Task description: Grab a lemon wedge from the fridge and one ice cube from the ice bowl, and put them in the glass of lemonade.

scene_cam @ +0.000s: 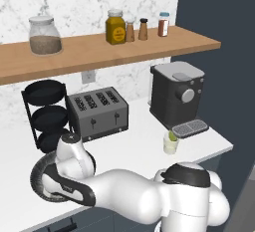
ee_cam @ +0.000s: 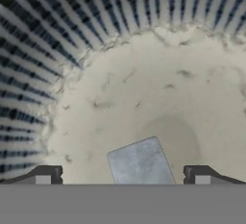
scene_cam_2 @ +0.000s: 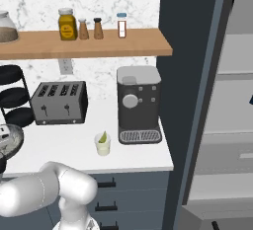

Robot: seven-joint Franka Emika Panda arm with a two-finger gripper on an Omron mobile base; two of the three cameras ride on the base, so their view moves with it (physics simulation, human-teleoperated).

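Note:
In the hand view my gripper [ee_cam: 122, 177] is open and reaches down inside the ice bowl [ee_cam: 57, 50], whose ribbed grey wall curves around a whitish speckled floor. A flat pale grey ice cube [ee_cam: 139, 163] lies on that floor between my two fingertips [ee_cam: 48, 175], with a gap on each side. The bowl's rim [scene_cam_2: 11, 137] peeks in at the left edge of the right base view. The glass of lemonade [scene_cam: 171, 144] [scene_cam_2: 103, 145] stands on the counter in front of the coffee machine, with a yellow-green lemon wedge [scene_cam: 173, 136] [scene_cam_2: 103, 137] in it. The fridge [scene_cam_2: 237, 100] stands open on the right.
A coffee machine [scene_cam: 177, 96] and a toaster [scene_cam: 97, 112] stand at the back of the white counter [scene_cam: 139, 151], and a black tiered rack [scene_cam: 45, 114] stands to the left. A wooden shelf [scene_cam: 99, 49] above carries jars and shakers. Dark drawer cabinets [scene_cam_2: 128, 194] sit below.

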